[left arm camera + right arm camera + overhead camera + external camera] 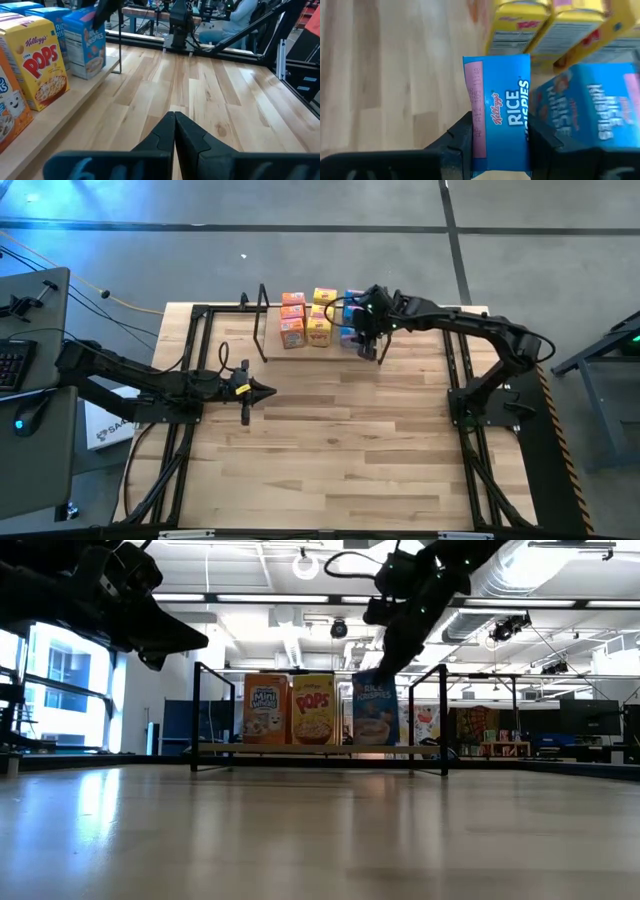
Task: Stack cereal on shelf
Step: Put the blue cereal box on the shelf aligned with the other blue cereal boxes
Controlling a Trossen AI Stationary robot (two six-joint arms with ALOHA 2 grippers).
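1. Progress: most of the cereal stands on the shelf [262, 328] already. The high view shows an orange column [292, 319], a yellow column [320, 316] and a blue group beside them, partly hidden by the right arm. I judge the task to be near its end, with the blue box [501, 111] in hand as the one being placed. No loose boxes lie on the table [340, 450].

2. Right gripper [368, 340]: over the right end of the shelf, fingers clamped on the broad faces of the blue Rice Krispies box. In the low view this box [374, 708] sits at the right end of the row, next to the yellow Pops box [314, 710]. Whether its base rests on the board yet, I cannot tell.

3. Left gripper [262, 391]: waits over the table near the left end of the shelf, fingers pressed together and holding nothing (its own camera shows the tips touching).

4. Pose of the held box: upright, long axis vertical, top flap towards the right wrist camera, printed front facing out across the table like its neighbours. It looks square to the row, not tilted
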